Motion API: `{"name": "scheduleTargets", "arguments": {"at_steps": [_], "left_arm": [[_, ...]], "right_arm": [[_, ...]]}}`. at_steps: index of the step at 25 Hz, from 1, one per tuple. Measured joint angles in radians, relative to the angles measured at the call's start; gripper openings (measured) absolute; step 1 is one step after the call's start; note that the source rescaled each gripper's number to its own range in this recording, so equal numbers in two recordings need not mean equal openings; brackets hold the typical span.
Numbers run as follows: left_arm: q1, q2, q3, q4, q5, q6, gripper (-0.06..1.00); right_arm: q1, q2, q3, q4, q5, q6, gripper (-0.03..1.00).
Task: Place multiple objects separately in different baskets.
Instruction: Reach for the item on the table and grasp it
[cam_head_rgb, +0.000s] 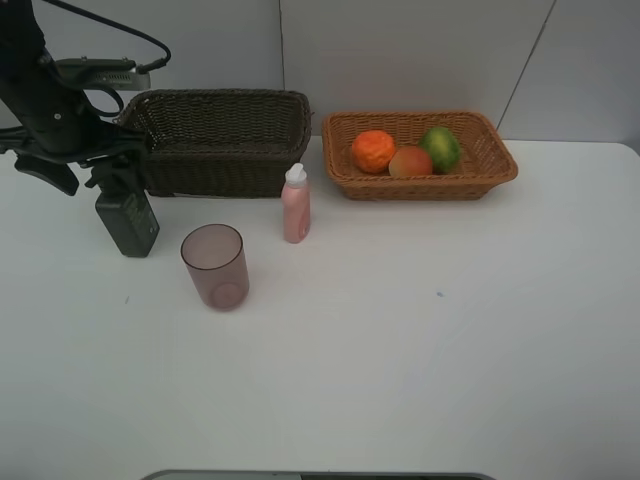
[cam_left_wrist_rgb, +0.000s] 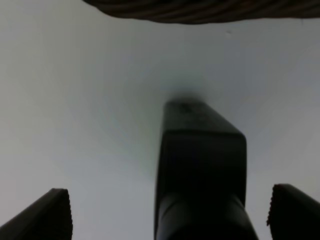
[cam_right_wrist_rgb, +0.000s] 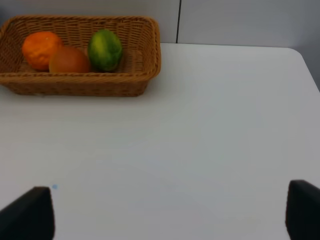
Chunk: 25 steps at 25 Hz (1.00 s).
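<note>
White table (cam_head_rgb: 470, 360), pale panelled wall (cam_head_rgb: 410, 50) behind, soft even light, blurry grey strip (cam_head_rgb: 320, 475), perhaps a ledge

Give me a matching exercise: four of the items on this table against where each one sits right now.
Things:
1. pump bottle
2. pink bottle
3. cup
4. green citrus

Places:
A. inside the light basket
B. between the open jaws of the left gripper
C. upright just in front of the right corner of the dark basket
D. on the table, farthest forward of the four

Pairs: 1-B, 2-C, 3-D, 4-A
</note>
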Motion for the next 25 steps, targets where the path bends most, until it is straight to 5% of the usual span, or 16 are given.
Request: {"name": "scheduleTargets", "arguments": {"at_steps": [16,21,25], "left_arm": [[0.0,0.075,-0.001,-0.033,-0.101,-0.002,0.97],[0.0,0.075,-0.001,-0.036,-0.1,-0.003,0.46],[0.0,0.075,-0.001,-0.036,-0.097,-0.003,0.45]], "right_arm": [[0.0,0.0,0.0,0.001,0.0,0.0,0.93],[0.0,0.0,0.0,0.001,0.0,0.0,0.93],[0.0,0.0,0.0,0.001,0.0,0.0,0.93]]}}
